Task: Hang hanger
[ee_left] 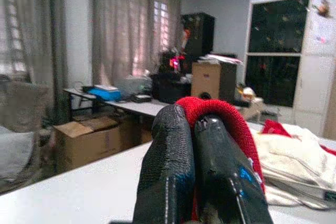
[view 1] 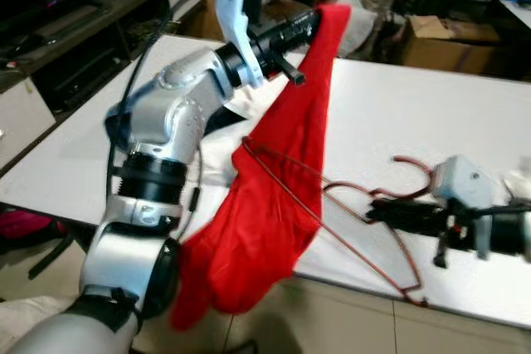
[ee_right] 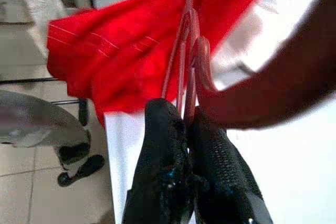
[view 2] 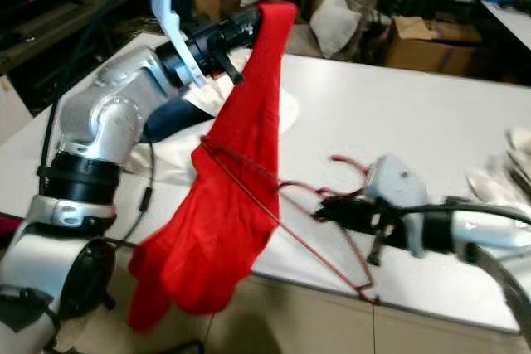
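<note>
While held: red garment (view 1: 274, 196), hanger (view 1: 365, 213); boxes (view 1: 448, 39) perhaps beyond.

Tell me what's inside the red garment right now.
One end of the hanger passes in front of the red garment, its wire outline showing at the cloth's left edge. It isn't inside. The left gripper pinches the garment's top; the right gripper holds the hanger.

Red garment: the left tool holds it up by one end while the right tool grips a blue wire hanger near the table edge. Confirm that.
Not quite. The left tool does hold up the red garment, and the right tool grips a wire hanger, but the hanger is red, not blue, as the right wrist view shows.
</note>
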You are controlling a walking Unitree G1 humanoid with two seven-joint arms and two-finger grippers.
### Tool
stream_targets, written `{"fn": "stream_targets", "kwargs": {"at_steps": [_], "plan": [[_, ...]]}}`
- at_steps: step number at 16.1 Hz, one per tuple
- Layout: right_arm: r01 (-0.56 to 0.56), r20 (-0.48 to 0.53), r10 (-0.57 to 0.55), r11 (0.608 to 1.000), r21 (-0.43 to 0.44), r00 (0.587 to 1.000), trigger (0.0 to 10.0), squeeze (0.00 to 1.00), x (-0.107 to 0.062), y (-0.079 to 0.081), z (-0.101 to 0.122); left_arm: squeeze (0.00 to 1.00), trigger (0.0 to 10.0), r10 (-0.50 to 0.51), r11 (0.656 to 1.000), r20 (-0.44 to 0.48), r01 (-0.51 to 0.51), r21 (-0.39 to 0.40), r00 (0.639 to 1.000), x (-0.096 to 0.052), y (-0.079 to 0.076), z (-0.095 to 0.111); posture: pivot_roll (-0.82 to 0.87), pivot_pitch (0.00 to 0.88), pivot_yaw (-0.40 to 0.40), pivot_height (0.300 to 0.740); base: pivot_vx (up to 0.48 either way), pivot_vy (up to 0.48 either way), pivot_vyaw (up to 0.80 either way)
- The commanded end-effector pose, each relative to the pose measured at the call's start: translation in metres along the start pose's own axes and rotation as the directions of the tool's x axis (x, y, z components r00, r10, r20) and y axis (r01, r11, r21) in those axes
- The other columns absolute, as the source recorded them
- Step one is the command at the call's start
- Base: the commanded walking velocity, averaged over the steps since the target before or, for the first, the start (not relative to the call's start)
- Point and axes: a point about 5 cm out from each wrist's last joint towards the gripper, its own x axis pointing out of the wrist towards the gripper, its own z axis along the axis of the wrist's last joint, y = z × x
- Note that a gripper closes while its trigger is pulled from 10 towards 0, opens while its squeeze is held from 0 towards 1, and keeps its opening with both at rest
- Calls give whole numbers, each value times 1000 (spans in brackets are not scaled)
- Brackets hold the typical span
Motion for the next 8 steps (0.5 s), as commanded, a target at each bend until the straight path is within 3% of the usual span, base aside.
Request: {"fn": "stream_targets", "kwargs": {"at_steps": [1, 6, 8], "plan": [[-20, -2, 20, 1000, -19, 1000, 10000, 0, 3, 0, 2, 0, 10000, -19, 1000, 44, 18, 23, 999, 11, -9, 17, -117, 0, -18, 740, 0, 0, 0], [-13, 11, 13, 999, -47, 1000, 10000, 0, 27, -13, 6, 0, 10000, -31, 999, 2, 30, 24, 1000, 4, -16, 12, -102, 0, -35, 740, 0, 0, 0], [51, -9, -52, 996, -72, 999, 10000, 0, 41, -35, 11, 0, 10000, -71, 997, 7, 71, 17, 997, 1, -26, 13, -90, 0, -51, 740, 0, 0, 0]]}}
